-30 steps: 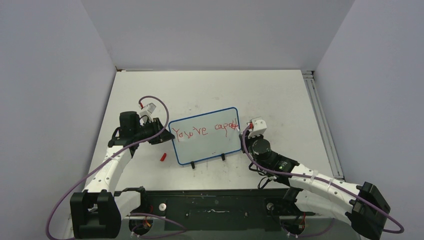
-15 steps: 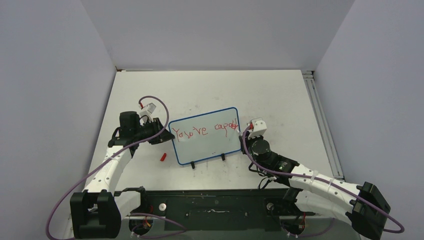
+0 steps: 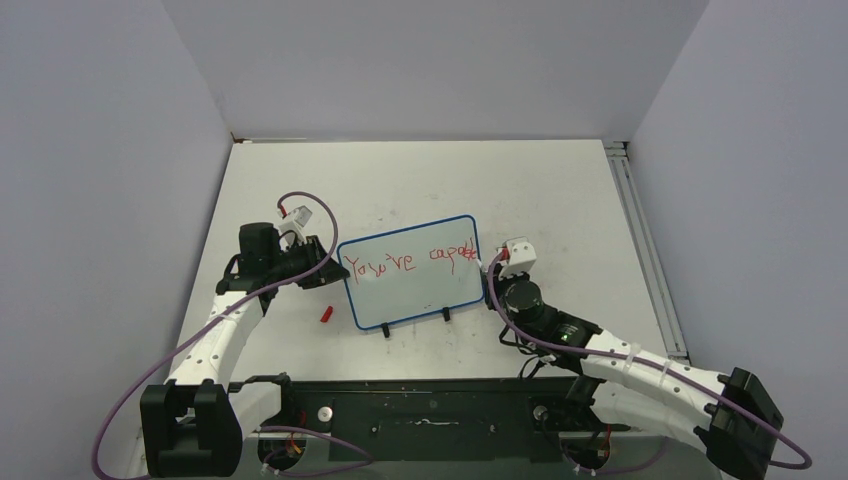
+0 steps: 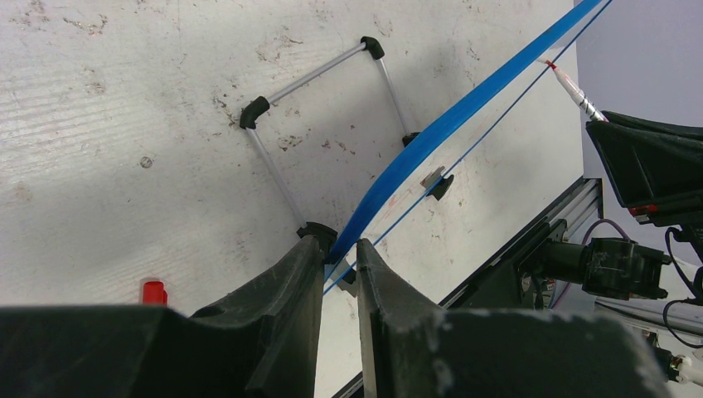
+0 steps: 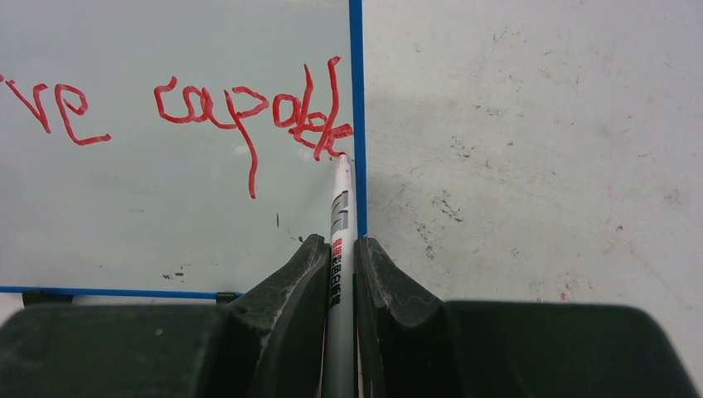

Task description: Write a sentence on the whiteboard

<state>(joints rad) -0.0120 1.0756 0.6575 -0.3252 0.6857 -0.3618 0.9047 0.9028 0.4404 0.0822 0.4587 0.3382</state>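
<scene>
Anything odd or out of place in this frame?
Yes. The last letters of the sentence pile up, overlapping, against the right frame of the whiteboard, at the marker tip. A red cap lies loose on the table, left of it.

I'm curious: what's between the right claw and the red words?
The white marker the right claw holds, tip on the red words: right wrist view.

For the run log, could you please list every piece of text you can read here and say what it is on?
"You're capable": the sentence, red handwriting on the whiteboard; the last letters are crowded and overwritten at the frame.
Small print on the marker barrel: too small to read.
</scene>
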